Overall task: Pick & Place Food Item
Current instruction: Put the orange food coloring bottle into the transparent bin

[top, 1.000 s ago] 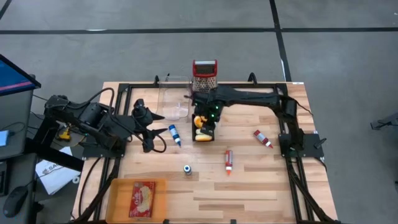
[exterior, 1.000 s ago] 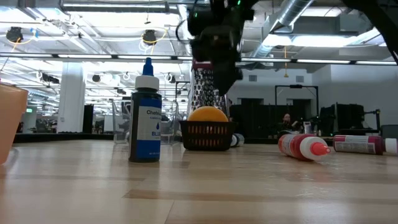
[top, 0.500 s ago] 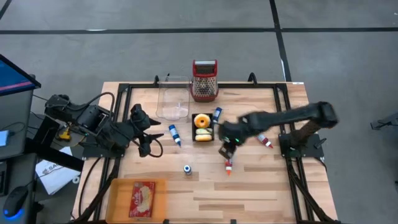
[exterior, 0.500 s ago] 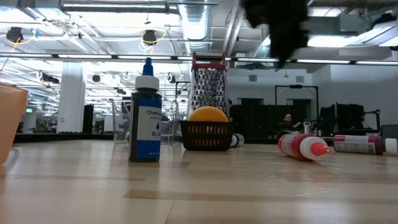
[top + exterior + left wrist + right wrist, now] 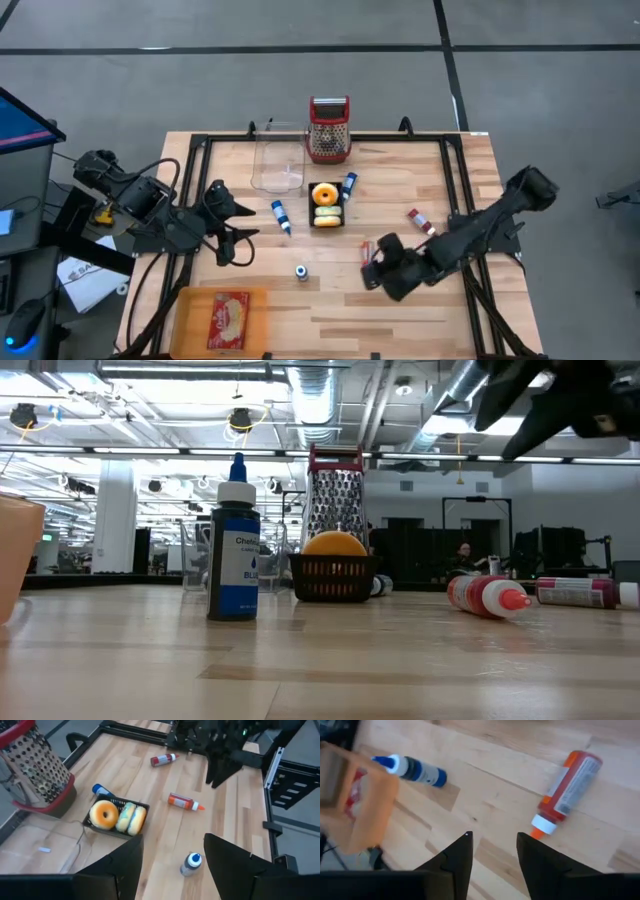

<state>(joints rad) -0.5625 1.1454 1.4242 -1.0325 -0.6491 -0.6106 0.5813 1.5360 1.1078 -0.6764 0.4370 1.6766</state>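
Note:
A black basket (image 5: 326, 205) holding donuts (image 5: 118, 816) stands at the table's middle. An orange tray (image 5: 222, 318) with a red food packet lies at the near left. My right gripper (image 5: 372, 272) hovers open near the table's front, over the near end of a lying orange bottle (image 5: 566, 790), with nothing between its fingers (image 5: 462, 852). My left gripper (image 5: 232, 243) hangs open at the table's left side, also with nothing in it, pointing toward the basket.
A red-rimmed grater (image 5: 329, 128) and a clear container (image 5: 278, 160) stand at the back. Blue bottles (image 5: 281, 216) (image 5: 347, 186) flank the basket; a small blue-capped bottle (image 5: 301, 271) stands near the front and a red bottle (image 5: 422, 222) lies at the right.
My right gripper has left the basket and swung quickly toward the table's near right, rolling its wrist, and now hangs over the orange bottle. The donuts stay in the basket. My left gripper has drifted a little toward the near edge.

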